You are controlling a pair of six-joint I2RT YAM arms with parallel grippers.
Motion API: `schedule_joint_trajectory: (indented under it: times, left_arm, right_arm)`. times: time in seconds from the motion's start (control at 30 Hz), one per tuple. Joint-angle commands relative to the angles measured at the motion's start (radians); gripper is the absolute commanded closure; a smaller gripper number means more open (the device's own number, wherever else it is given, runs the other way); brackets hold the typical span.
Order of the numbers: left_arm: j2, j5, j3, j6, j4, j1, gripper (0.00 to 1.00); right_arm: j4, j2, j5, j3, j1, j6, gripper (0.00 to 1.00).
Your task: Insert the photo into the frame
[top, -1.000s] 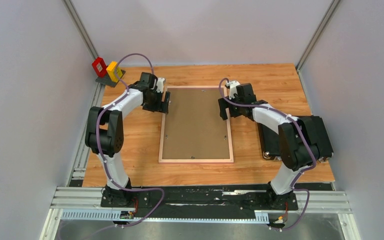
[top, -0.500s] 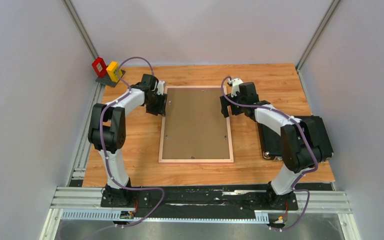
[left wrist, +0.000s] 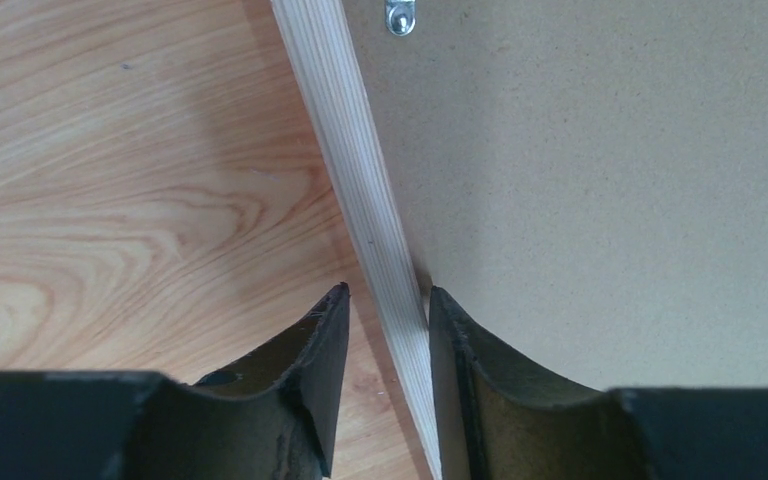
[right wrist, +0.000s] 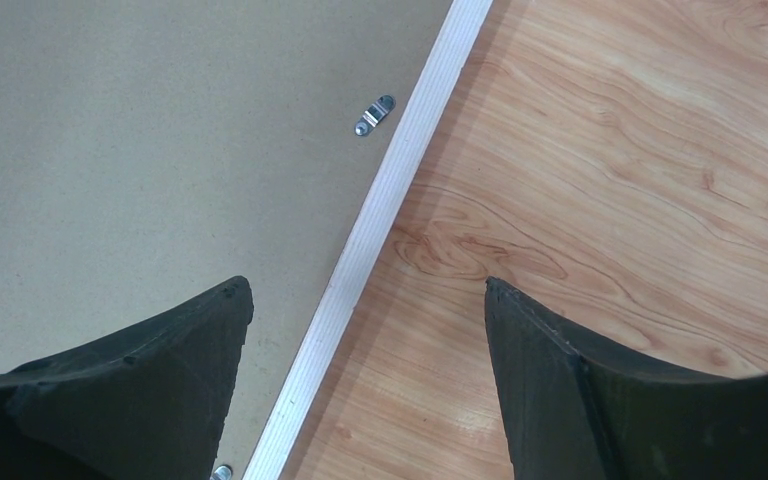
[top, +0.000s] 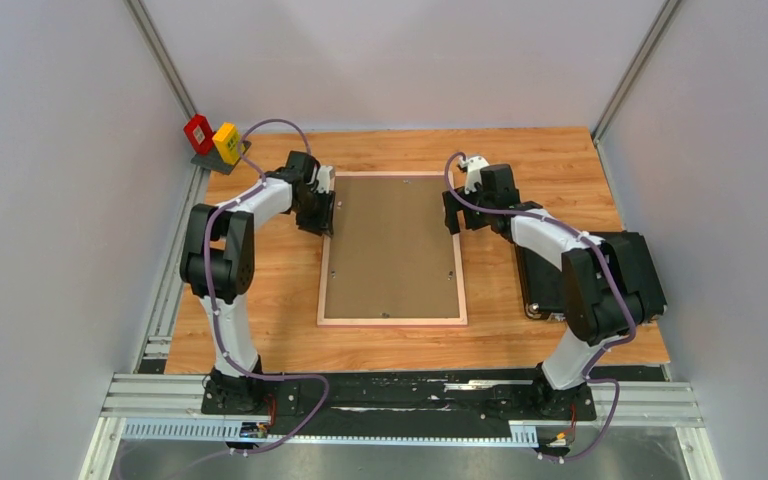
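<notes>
Frame [top: 392, 321] lies back-up on table [top: 260, 280], long axis running away from bases. Backing board [top: 392, 245] sits in it; photo not visible. Left gripper [left wrist: 388, 310] jaws narrow around left rail, cannot tell if gripping. Right gripper [right wrist: 368, 290] jaws wide apart, straddling right rail.

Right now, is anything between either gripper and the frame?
Nothing visible. The left gripper straddles the left rail of the frame; the right gripper spans its right rail, open. The backing board fills the frame's opening.
</notes>
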Motion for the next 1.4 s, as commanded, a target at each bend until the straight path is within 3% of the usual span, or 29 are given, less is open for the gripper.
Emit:
schedule_joint_trajectory:
  times: [0.0, 0.3, 0.67, 1.37]
  left_arm:
    - [0.015, 0.018, 0.025, -0.009, 0.012, -0.008, 0.59]
    - [0.025, 0.024, 0.017, -0.014, 0.017, -0.008, 0.72]
    - [0.018, 0.03, -0.005, -0.039, 0.029, -0.008, 0.77]
    - [0.039, 0.041, -0.003, -0.036, 0.027, -0.008, 0.82]
  right_arm:
    - [0.04, 0.028, 0.035, 0.03, -0.003, 0.017, 0.16]
    - [-0.021, 0.114, 0.085, 0.144, -0.004, 0.053, 0.16]
    - [-0.114, 0.3, 0.079, 0.368, -0.018, 0.111, 0.18]
    - [-0.152, 0.409, 0.073, 0.467, -0.019, 0.141, 0.28]
